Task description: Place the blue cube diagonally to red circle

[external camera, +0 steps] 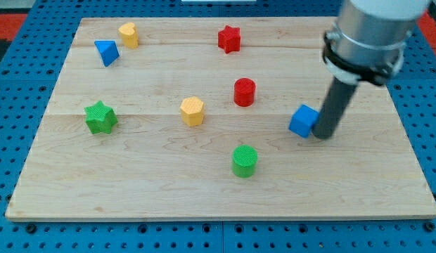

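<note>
The blue cube [303, 120] lies on the wooden board [133, 183] at the view's right of centre. The red circle [244, 92], a short red cylinder, stands up and to the left of it, about a block's width apart. My tip [323, 135] rests on the board right against the blue cube's right side. The dark rod rises from it toward the view's top right, into the grey arm housing.
A red star [229, 39] is at the top centre. A yellow block [129, 34] and a blue triangle [106, 52] are at the top left. A green star [100, 117] is at the left, a yellow hexagon [192, 111] mid-board, a green cylinder [244, 160] at the bottom centre.
</note>
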